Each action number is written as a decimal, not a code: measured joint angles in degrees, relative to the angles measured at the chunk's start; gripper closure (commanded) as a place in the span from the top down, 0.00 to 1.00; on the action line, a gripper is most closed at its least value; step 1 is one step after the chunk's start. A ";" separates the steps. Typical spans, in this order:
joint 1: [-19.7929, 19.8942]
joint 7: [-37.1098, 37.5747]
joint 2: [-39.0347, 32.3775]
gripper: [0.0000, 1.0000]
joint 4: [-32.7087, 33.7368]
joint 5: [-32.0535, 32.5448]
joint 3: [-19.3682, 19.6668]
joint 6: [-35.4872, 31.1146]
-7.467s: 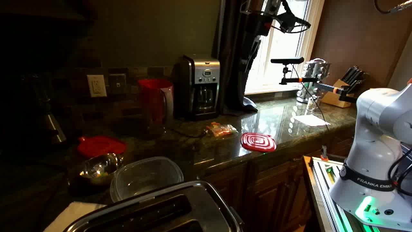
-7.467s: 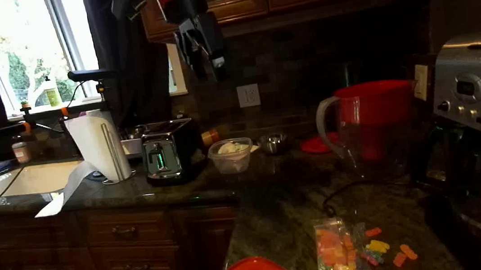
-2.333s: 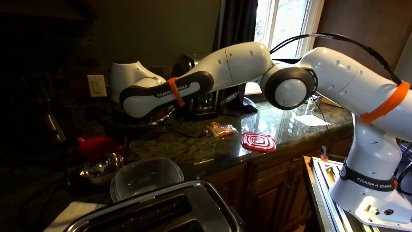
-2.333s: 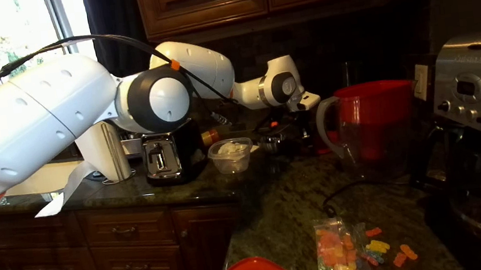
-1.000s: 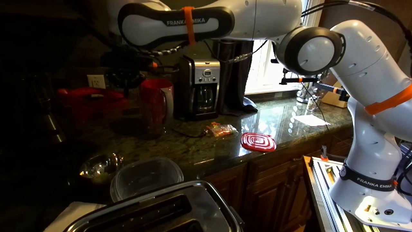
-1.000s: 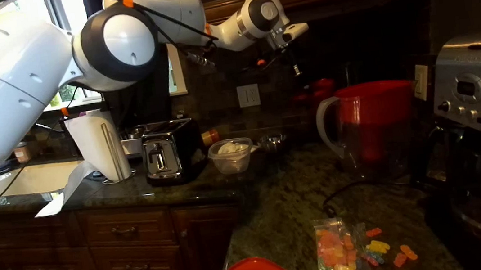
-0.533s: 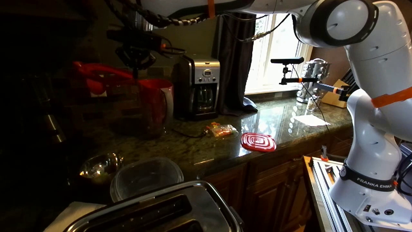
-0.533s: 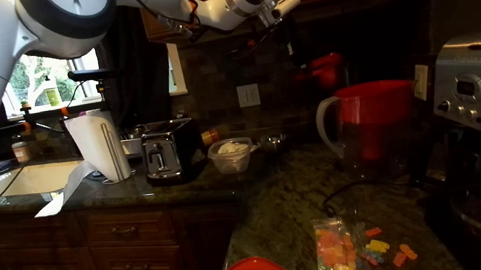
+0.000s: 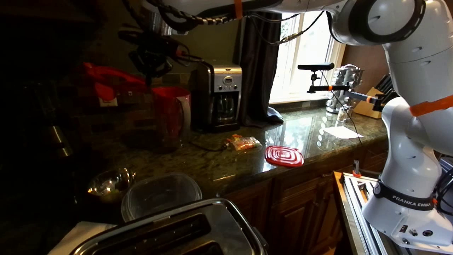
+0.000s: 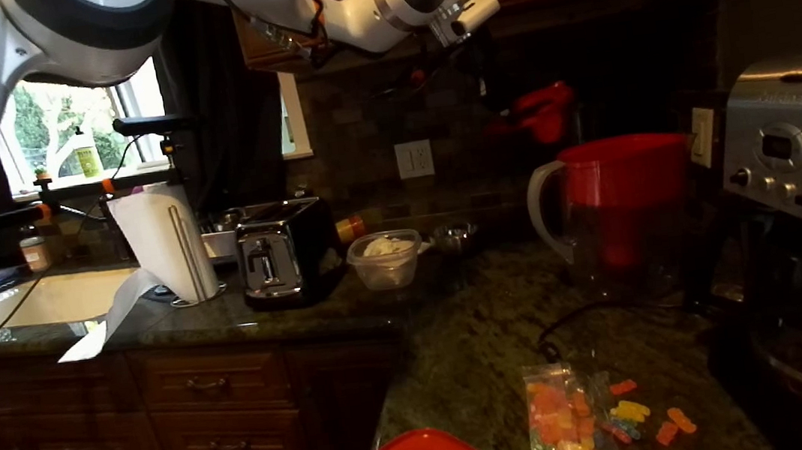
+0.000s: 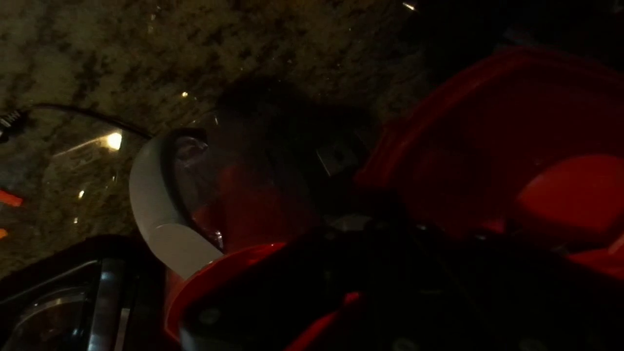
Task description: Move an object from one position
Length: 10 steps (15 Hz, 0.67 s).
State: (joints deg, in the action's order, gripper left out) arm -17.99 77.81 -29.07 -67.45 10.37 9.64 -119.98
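Observation:
The object, a shallow bright-red lid, hangs tilted in the air, clear of the counter, in both exterior views. My gripper is shut on its edge, with most of the lid extending away from the fingertips. In the wrist view the same red lid fills the dark right side as a large curved shape. The fingers there are nearly black, so the exact contact cannot be made out. Below and to one side of the lid stands the red-topped pitcher.
The pitcher stands close under the gripper, beside the coffee maker. A metal bowl, a clear container and a toaster line the counter. A red-and-white spiral disc and a candy bag lie farther along.
The red lid lay on the counter by the metal bowl; the gripper came down, took hold of it and lifted it to above pitcher height. Over the last half second it rose slightly.

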 measured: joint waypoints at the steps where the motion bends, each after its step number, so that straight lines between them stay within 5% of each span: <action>1: 0.43 1.51 0.25 0.00 -0.01 -1.08 0.14 0.00; 6: 3.51 5.48 2.35 0.00 -0.96 -9.38 0.10 -1.28; 10: 6.36 5.13 4.35 0.00 -4.38 -19.01 -0.87 -8.67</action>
State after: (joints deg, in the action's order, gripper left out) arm -11.63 82.94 -24.73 -71.83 -8.64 8.77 -128.65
